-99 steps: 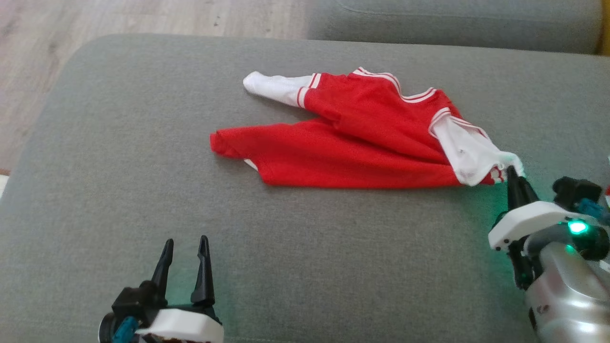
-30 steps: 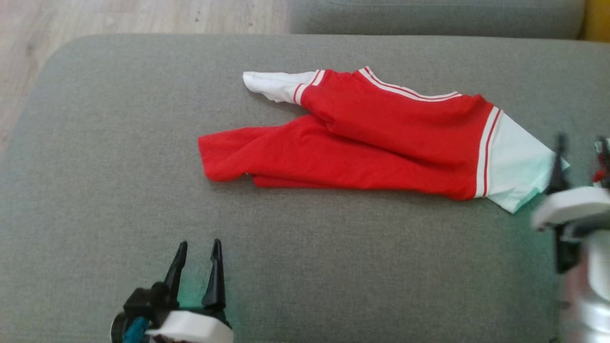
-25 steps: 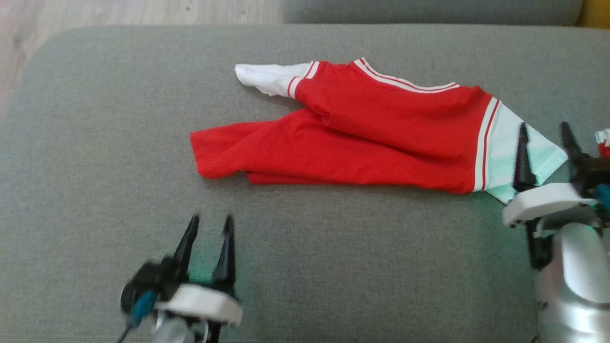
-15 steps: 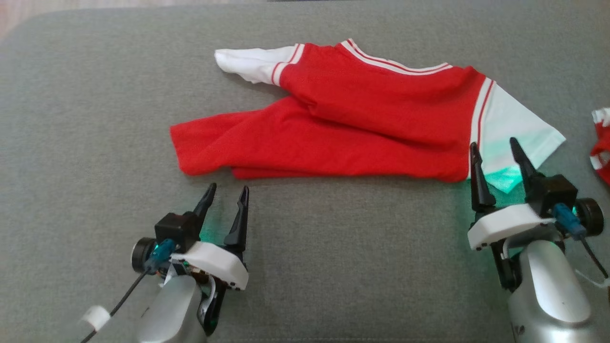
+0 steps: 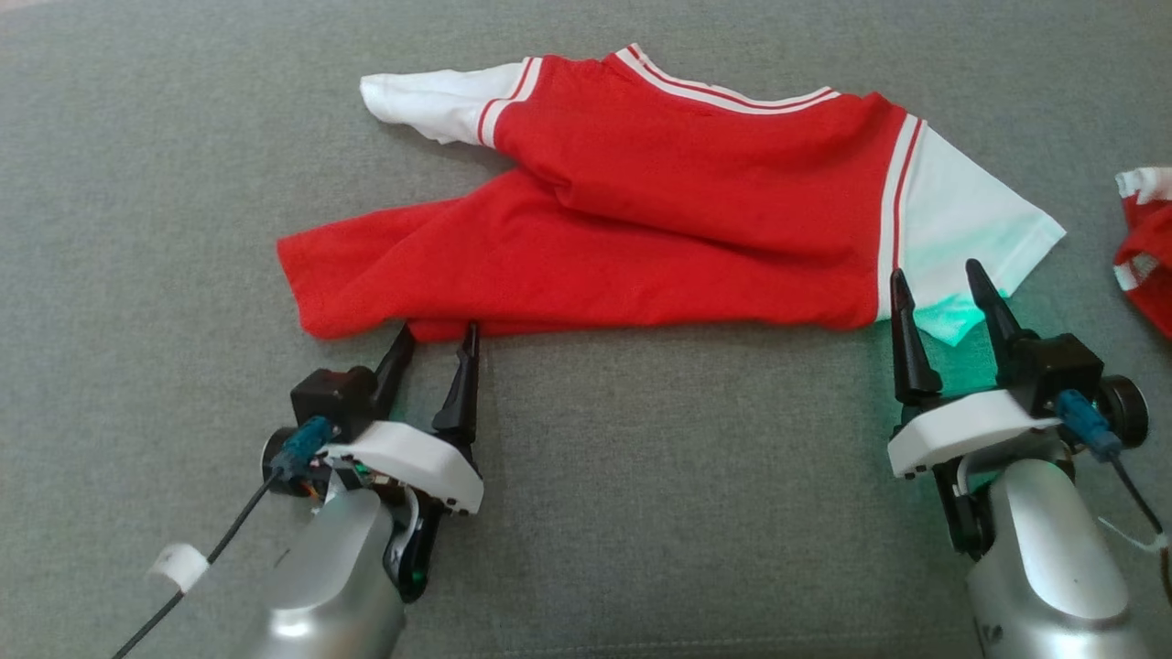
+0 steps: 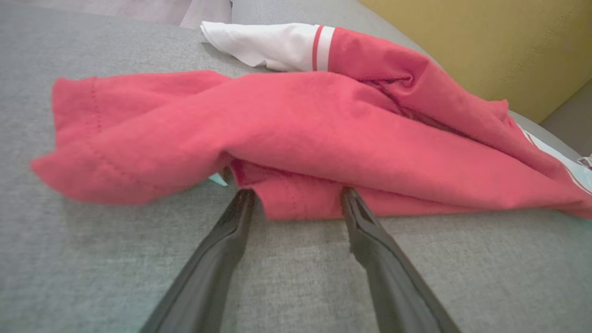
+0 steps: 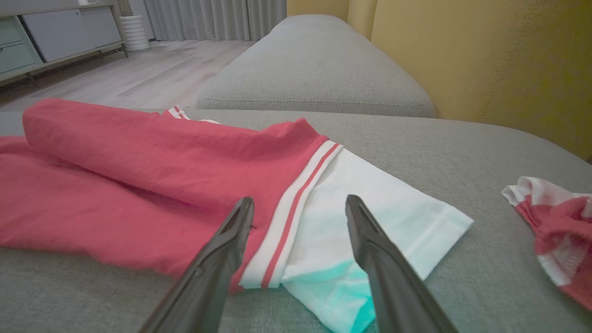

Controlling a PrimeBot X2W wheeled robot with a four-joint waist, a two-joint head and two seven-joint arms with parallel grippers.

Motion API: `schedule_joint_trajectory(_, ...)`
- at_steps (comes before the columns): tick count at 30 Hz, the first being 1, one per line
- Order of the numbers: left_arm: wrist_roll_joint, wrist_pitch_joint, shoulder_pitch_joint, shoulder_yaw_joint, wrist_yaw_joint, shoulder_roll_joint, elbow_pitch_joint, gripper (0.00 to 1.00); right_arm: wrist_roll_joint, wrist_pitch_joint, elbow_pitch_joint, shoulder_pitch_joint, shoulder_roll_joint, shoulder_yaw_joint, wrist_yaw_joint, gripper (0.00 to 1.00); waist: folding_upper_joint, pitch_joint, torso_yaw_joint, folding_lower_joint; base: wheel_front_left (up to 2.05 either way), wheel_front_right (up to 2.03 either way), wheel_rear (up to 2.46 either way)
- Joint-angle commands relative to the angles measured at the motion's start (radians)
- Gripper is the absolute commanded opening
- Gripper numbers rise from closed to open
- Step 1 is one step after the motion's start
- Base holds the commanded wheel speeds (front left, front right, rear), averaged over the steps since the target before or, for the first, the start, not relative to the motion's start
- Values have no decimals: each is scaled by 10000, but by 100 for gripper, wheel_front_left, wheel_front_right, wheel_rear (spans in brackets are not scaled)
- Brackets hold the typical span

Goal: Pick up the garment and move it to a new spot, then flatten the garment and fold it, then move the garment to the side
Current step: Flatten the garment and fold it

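Observation:
A red garment (image 5: 641, 220) with white sleeves and striped trim lies crumpled lengthwise on the grey cushion (image 5: 641, 476). My left gripper (image 5: 438, 333) is open, its tips right at the garment's near red hem (image 6: 296, 203). Over at the other end, my right gripper (image 5: 934, 275) is open too, with its fingers (image 7: 236, 231) over the seam between the red body and the white sleeve (image 7: 370, 203). Neither gripper holds any cloth.
A second red and white cloth (image 5: 1144, 247) lies at the cushion's right edge, seen also in the right wrist view (image 7: 550, 222). Behind are another grey cushion (image 7: 314, 69), a yellow backrest (image 7: 485, 55) and wooden floor (image 7: 152, 69).
The right gripper let go of the sleeve, which now lies spread flat. The left gripper has come forward to the garment's near edge. The camera has tilted down.

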Motion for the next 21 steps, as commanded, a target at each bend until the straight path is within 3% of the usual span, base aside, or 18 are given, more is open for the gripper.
schedule_joint_trajectory(1, -66, -46, -201, 151, -58, 151, -211, 100, 80, -110, -309, -140, 22, 275, 37, 100, 0, 20, -24, 0, 0, 0, 0)
schedule_joint_trajectory(2, -113, -46, -207, 120, -58, 170, -251, 96, 99, -110, -301, -149, 22, 296, 37, 100, 0, 34, -43, 0, 0, 0, 0)
schedule_joint_trajectory(4, -199, -47, -177, 85, -58, 189, -309, 40, 130, -110, -289, -147, 23, 298, 37, 100, 0, 46, -64, 0, 0, 0, 0)
schedule_joint_trajectory(5, -195, -47, -160, 87, -58, 214, -377, 3, 142, -110, -281, -143, 23, 287, 37, 100, 0, 44, -65, 0, 0, 0, 0)
schedule_joint_trajectory(12, 161, -48, 438, 532, -58, 281, -1388, 0, 354, -110, -173, 90, 23, 87, 37, 100, 0, -510, 295, 0, 0, 0, 0)
schedule_joint_trajectory(21, 1159, -48, 2094, 1404, -58, 221, -3677, 0, 1057, -110, 54, 860, 23, 132, 37, 100, 0, -2111, 1334, 0, 0, 0, 0)
